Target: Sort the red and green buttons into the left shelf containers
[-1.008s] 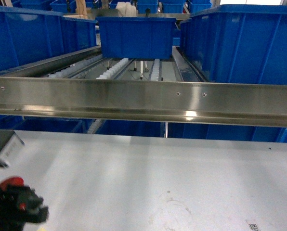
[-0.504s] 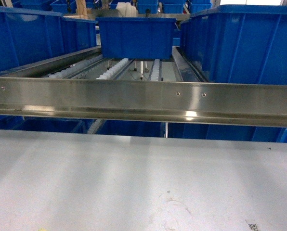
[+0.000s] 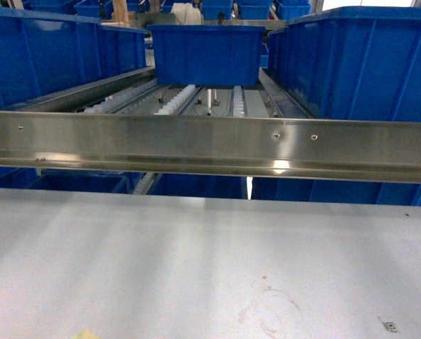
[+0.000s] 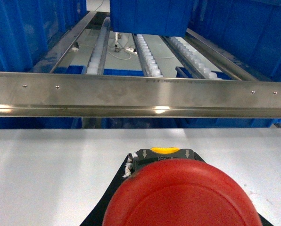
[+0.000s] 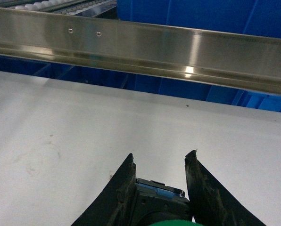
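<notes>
Ahead, steel rail (image 3: 210, 145) fronts bins (image 3: 208, 53).

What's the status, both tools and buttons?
Left tool shut on red button. Right tool shut on green button. Steel rail ahead of blue bins.

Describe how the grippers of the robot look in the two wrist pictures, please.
In the right wrist view, the right gripper has two black fingers that curve and taper to narrow tips, with rough, worn edges. In the left wrist view, the left gripper is mostly hidden; only black finger edges show, with some frayed white material on one tip. A cable beyond the rail and markings on the button's housing are visible. Neither arm appears in the head view.
</notes>
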### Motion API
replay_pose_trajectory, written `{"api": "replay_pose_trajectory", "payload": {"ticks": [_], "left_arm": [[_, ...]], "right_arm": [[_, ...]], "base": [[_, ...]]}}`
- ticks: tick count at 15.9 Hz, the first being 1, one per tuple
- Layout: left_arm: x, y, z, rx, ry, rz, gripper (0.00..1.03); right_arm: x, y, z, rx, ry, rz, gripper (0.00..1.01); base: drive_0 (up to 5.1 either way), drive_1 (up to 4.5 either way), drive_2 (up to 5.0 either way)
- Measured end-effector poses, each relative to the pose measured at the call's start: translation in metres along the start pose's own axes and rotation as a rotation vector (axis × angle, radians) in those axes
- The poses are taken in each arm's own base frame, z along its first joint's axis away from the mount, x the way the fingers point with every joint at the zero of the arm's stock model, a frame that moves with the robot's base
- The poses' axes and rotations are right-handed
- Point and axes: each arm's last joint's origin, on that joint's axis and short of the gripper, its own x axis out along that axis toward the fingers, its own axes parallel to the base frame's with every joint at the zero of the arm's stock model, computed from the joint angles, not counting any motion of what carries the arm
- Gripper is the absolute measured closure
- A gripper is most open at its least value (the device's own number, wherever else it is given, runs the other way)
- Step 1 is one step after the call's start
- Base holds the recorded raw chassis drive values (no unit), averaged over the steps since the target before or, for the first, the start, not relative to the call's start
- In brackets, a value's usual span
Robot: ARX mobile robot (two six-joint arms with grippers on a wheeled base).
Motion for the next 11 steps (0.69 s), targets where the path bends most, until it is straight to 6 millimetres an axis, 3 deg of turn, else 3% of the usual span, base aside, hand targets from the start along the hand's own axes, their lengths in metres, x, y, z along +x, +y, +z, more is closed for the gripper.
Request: {"api": "replay_pose_trajectory", "payload": {"ticks": [11], "left_arm": [[-0.0001,0.0001,0.0002,0.000,-0.002,0.001,0.77]], "right_arm": [[0.0000,0.0001,0.0000,0.000,0.000,0.001,0.72]], "base": [[-4.8,1.20,3.5]]}}
